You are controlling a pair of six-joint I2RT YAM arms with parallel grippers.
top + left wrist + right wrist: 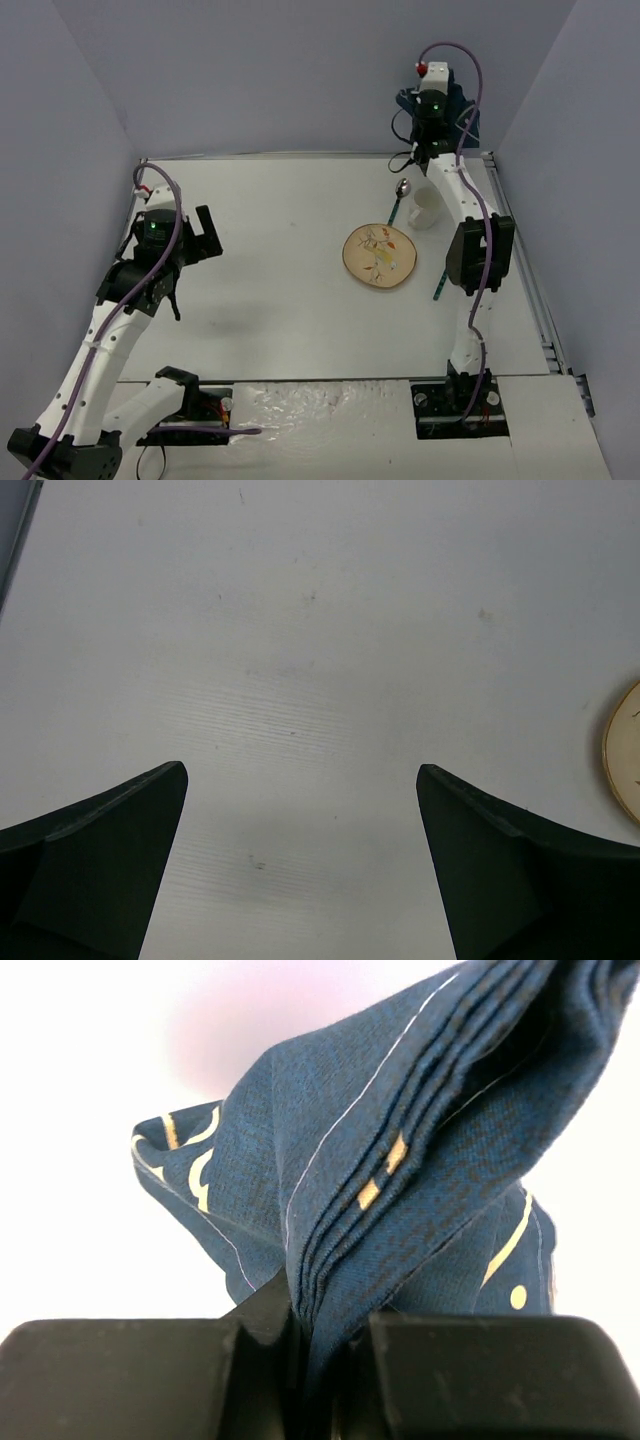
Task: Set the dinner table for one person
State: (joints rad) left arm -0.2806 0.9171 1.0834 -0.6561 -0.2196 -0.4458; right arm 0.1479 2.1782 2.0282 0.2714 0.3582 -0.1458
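Note:
The white dinner table (280, 230) fills the top view. My right gripper (432, 100) is at the far right corner, shut on a folded dark blue cloth placemat (455, 100) and holding it up; in the right wrist view the cloth (400, 1160) bunches between the jaws of the right gripper (325, 1325). A round tan plate (380, 257) with a painted pattern lies right of centre. A spoon (400, 195) lies beyond it beside a white cup (425, 207). My left gripper (205, 238) is open and empty above the bare table (300, 680) at the left; the plate's rim (625, 750) shows at the right edge.
A thin dark utensil (437, 288) lies right of the plate, next to the right arm. Grey walls (300, 70) enclose the table on three sides. A metal rail (535, 290) runs along the right edge.

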